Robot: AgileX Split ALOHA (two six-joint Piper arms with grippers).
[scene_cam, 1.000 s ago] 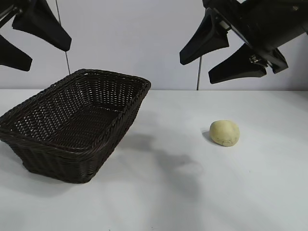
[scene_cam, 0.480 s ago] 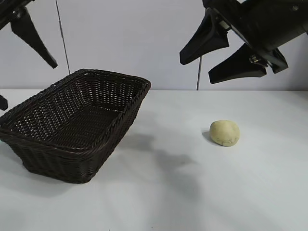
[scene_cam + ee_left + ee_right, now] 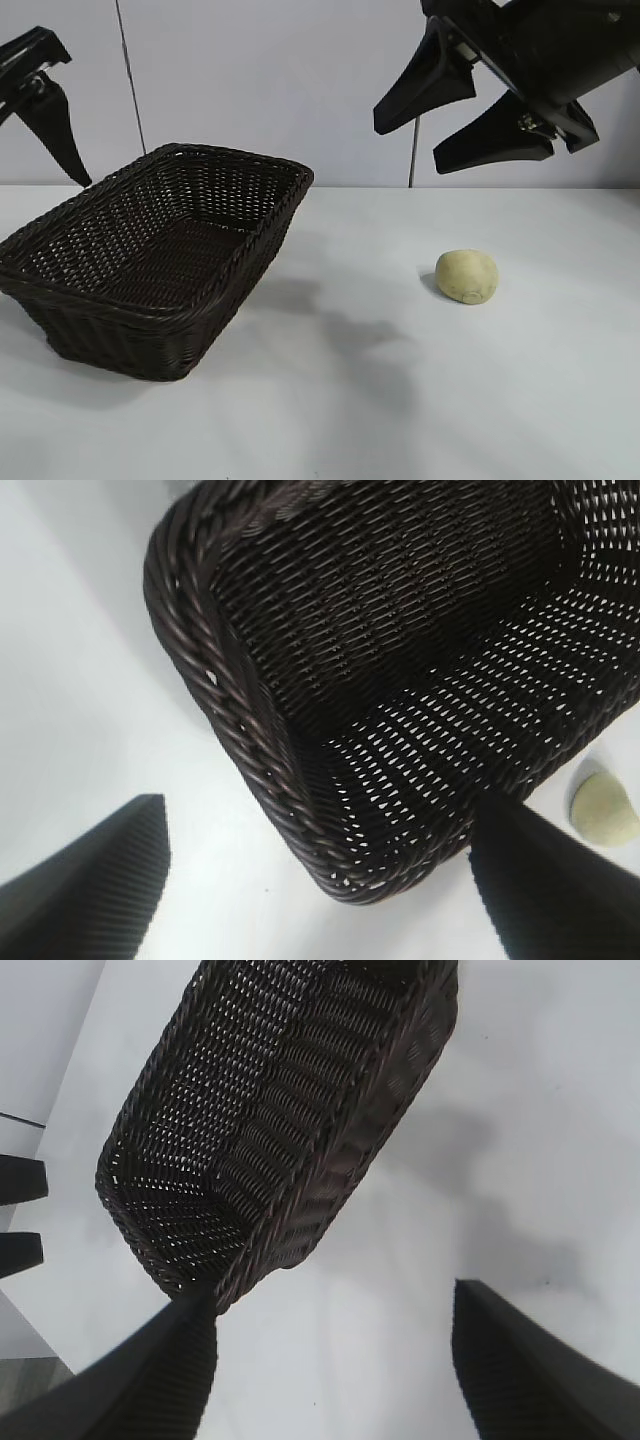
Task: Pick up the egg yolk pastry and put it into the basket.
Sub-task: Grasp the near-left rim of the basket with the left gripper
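The basket point(image 3: 155, 258) is seen empty on the desk point(image 3: 400, 400). The egg yolk pastry point(image 3: 466, 276) lies apart. Both pincers, left pincer point(image 3: 320, 880) and right pincer point(image 3: 460, 105), are held spread aloft.

Bright, even overhead light throws soft grey shadows on the white table point(image 3: 520, 400); near jaws look slightly blurred

- There are no words, numbers, labels or signs to read in any of the views.
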